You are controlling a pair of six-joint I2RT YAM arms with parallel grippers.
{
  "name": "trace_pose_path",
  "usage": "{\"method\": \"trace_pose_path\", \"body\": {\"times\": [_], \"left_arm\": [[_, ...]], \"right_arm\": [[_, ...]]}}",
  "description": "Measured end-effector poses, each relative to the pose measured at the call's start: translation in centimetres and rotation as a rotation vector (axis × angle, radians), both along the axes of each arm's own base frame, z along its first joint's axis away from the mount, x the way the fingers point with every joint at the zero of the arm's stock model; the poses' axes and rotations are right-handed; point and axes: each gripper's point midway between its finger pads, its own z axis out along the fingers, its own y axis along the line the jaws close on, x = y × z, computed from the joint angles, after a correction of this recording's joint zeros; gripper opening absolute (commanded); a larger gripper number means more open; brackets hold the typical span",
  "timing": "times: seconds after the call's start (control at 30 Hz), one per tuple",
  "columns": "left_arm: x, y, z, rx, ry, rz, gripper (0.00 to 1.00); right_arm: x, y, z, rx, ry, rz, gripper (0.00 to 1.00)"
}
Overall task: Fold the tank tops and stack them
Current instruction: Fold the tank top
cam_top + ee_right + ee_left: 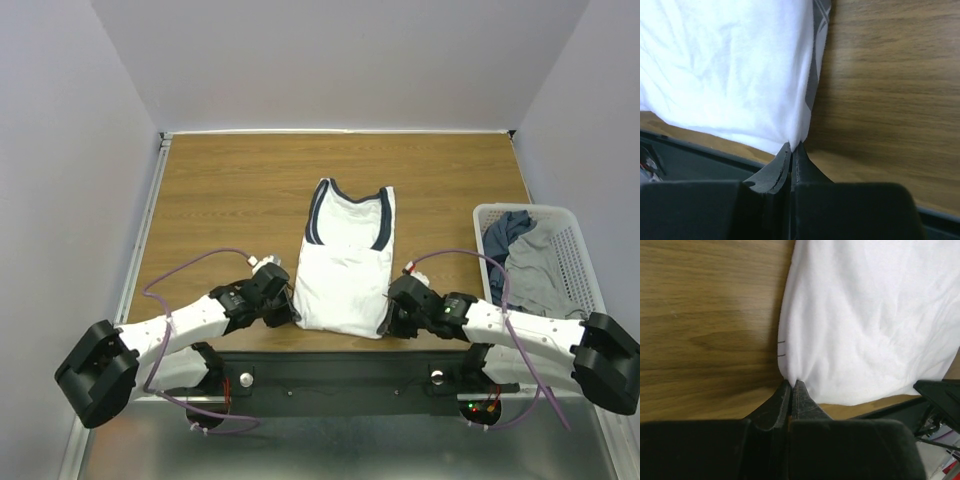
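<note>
A white tank top (345, 262) with navy-edged neck and armholes lies flat on the wooden table, neck away from me, folded narrow lengthwise. My left gripper (283, 312) is shut on its near left hem corner; the wrist view shows the white cloth (860, 325) pinched at the fingertips (791, 384). My right gripper (394, 318) is shut on the near right hem corner; its wrist view shows the white cloth (735, 75) pinched at the fingertips (792, 146). Grey and dark blue tank tops (528, 262) lie bunched in the basket.
A white plastic mesh basket (583, 262) stands at the table's right edge, beside the right arm. The table's near edge with a black rail (340, 375) runs just behind both grippers. Grey walls close in the table on three sides.
</note>
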Motion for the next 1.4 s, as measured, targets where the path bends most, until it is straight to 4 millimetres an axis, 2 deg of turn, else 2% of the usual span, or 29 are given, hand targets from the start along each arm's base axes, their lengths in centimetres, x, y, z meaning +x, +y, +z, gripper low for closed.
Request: {"method": "trace_pose_path", "body": {"times": [0.17,0.37,0.47,0.53,0.6,0.73,0.8,0.97,1.13,1.4], "left_arm": [[-1.3,-1.2,1.1,-0.04,-0.012,-0.033,0.0],[-3.5,-1.7,1.4,-0.028,0.005,-0.072,0.0],[-3.6,-1.8,2.4,-0.012,-0.007,-0.074,0.0],[-2.7,-2.2,3.8,-0.019,-0.041,-0.058,0.0],[-1.4,-3.1,6.1,-0.039,-0.098,-0.045,0.0],[1.3,-4.9,9.9,-0.064,-0.191,-0.035,0.0],[2.5,-5.5,11.0,-0.068,-0.224,-0.024,0.0],[5.7,-5.6,12.7,-0.073,-0.279,0.016,0.0],[9.0,-5.2,14.0,-0.082,-0.322,0.068,0.0],[13.9,-6.5,16.7,-0.133,-0.39,0.106,0.0]], "right_arm": [[-1.4,0.0,1.0,-0.021,-0.002,0.068,0.0],[-4.4,1.4,2.7,-0.043,-0.011,0.187,0.0],[-4.0,2.0,4.4,-0.047,-0.048,0.184,0.01],[-3.0,2.4,5.8,-0.046,-0.091,0.162,0.01],[-2.0,2.7,7.2,-0.046,-0.132,0.144,0.01],[-0.2,3.1,8.4,-0.075,-0.182,0.12,0.01],[0.9,3.0,8.9,-0.089,-0.209,0.101,0.01],[4.9,1.7,11.4,-0.113,-0.281,0.025,0.01],[7.6,1.3,13.9,-0.127,-0.354,-0.007,0.01],[11.1,0.3,15.6,-0.175,-0.401,-0.047,0.01]]}}
